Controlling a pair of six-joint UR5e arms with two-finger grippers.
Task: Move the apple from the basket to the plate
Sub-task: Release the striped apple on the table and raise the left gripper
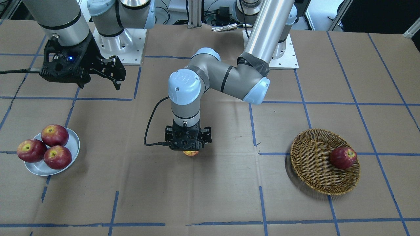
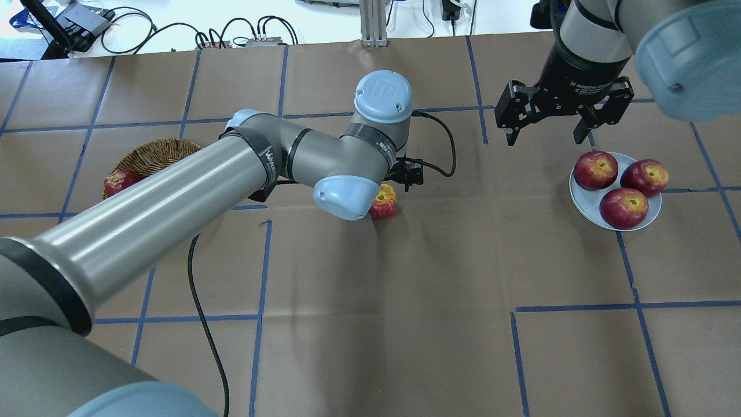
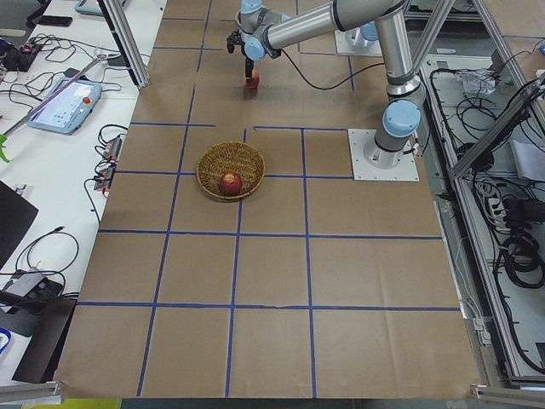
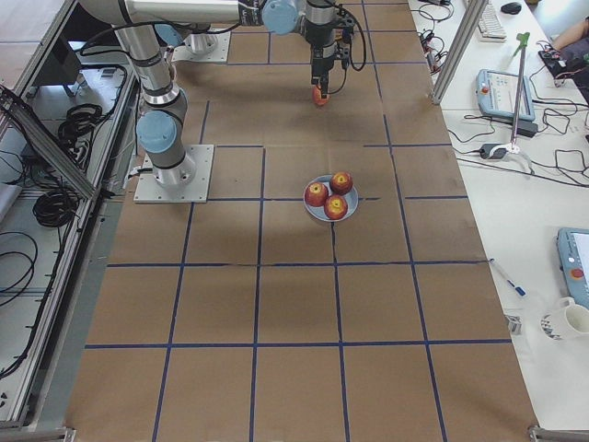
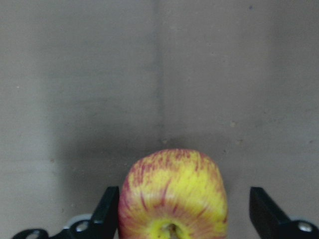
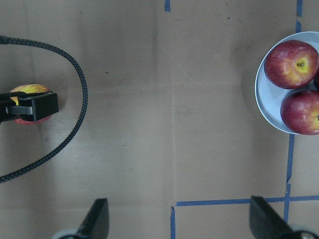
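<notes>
left gripper (image 5: 183, 191), spread apart, straddles yellow red-streaked apple (image 5: 172, 194).
right gripper (image 2: 544, 141) splayed wide by small pale round plate (image 2: 582, 200) near right edge of table (image 2: 405, 347).

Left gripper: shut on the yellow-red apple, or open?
Open. In the wrist view the left gripper straddles the yellow-red apple, with table showing between it and one finger.

The yellow, red-streaked apple (image 5: 173, 194) stands stem-end up between basket (image 1: 311, 164) and plate (image 1: 74, 146). The brown wicker basket lies at the robot's left, the pale plate right.
</notes>
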